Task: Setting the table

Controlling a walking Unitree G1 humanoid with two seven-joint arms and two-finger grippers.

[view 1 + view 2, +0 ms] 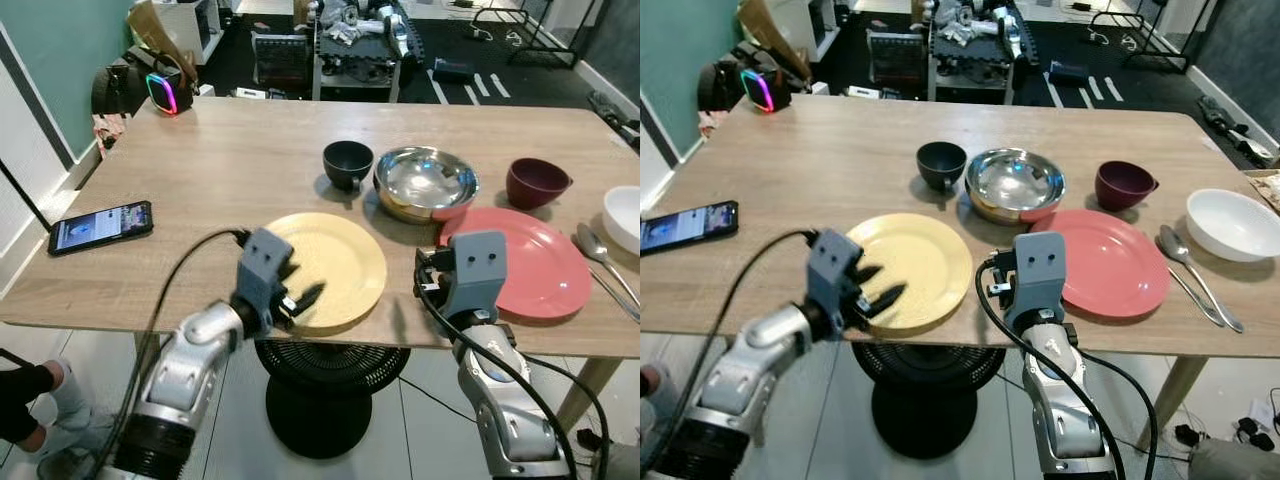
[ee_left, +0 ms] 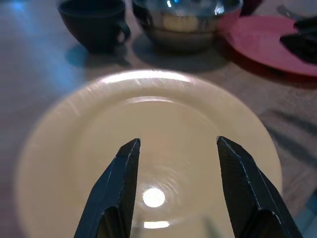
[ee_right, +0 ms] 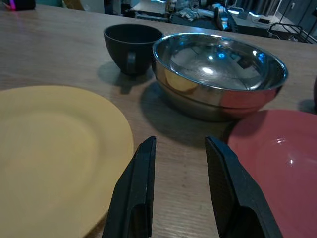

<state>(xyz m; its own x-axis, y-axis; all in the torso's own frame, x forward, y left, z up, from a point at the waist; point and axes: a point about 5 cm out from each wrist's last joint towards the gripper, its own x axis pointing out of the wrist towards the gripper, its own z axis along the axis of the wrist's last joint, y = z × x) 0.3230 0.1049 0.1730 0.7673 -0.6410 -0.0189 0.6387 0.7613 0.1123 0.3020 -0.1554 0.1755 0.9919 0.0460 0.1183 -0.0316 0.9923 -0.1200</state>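
A yellow plate (image 1: 335,262) lies at the table's near edge. My left gripper (image 1: 305,298) hovers low over its near-left rim, open, both black fingers (image 2: 124,168) spread above the plate's face with nothing between them. To its right a red plate (image 1: 530,265) lies flat. My right gripper (image 3: 178,141) is open above the bare wood between the two plates, pointing toward a steel bowl (image 3: 218,69). A black cup (image 1: 347,163) stands left of that bowl, and a maroon cup (image 1: 536,182) stands right of it.
A white bowl (image 1: 1237,222) sits at the far right, with a spoon (image 1: 1185,258) and another utensil beside the red plate. A phone (image 1: 100,227) lies near the left edge. A black fan base (image 1: 325,390) stands under the table. Clutter fills the floor beyond.
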